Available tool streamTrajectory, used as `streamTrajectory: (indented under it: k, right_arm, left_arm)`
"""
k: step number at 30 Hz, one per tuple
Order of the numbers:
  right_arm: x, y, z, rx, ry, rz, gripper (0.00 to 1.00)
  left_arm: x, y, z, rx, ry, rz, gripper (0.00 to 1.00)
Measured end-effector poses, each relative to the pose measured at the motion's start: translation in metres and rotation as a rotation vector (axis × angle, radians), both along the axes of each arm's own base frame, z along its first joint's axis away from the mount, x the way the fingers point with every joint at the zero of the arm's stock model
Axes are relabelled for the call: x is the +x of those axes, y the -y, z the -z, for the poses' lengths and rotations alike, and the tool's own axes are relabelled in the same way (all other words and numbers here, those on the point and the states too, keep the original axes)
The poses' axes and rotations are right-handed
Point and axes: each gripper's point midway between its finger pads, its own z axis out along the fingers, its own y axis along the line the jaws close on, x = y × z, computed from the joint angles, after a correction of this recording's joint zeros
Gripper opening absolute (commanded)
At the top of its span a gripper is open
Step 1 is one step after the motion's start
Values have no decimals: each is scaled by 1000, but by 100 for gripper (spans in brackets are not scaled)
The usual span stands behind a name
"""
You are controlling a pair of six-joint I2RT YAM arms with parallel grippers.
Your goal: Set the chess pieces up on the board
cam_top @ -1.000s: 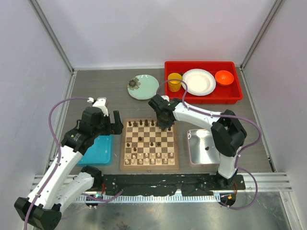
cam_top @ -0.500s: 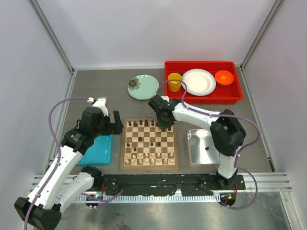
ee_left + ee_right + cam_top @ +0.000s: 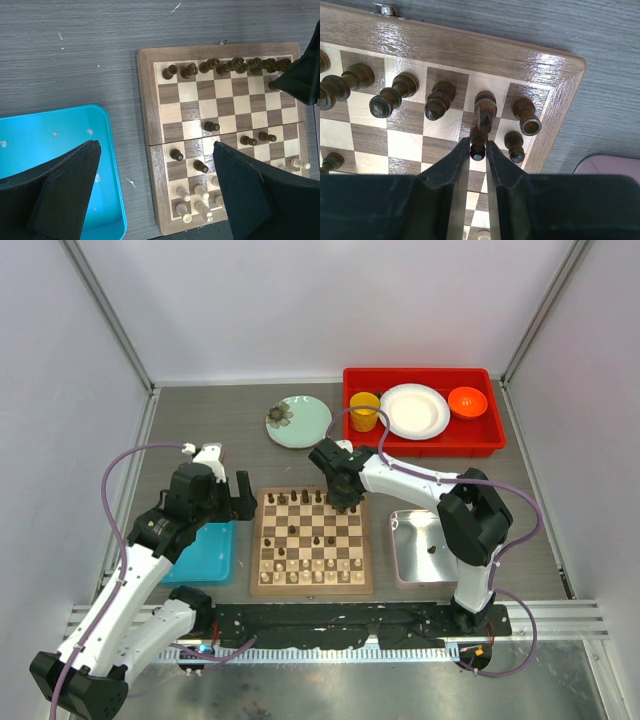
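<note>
The chessboard lies mid-table. Dark chessmen line its far row, a few dark pawns stand mid-board, and cream chessmen fill the near rows. My right gripper is over the board's far right corner, shut on a dark pawn in the second row, beside another dark pawn and below the dark knight. My left gripper is open and empty, hovering between the blue tray and the board's left edge.
A silver metal tray with one dark piece lies right of the board. A red bin holds a yellow cup, a white plate and an orange bowl. A pale green plate sits behind the board.
</note>
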Motion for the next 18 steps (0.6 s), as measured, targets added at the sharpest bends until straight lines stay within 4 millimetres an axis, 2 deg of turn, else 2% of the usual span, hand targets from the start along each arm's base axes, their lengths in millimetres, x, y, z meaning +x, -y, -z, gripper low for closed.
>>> streamTrajectory:
  k: [7, 18]
  right_arm:
    - [1, 1, 0, 3, -2, 5, 30]
    - [4, -1, -1, 25, -3, 9, 30]
  left_arm:
    - [0, 0, 0, 0, 0, 0, 100]
    - [0, 0, 0, 0, 0, 0, 100]
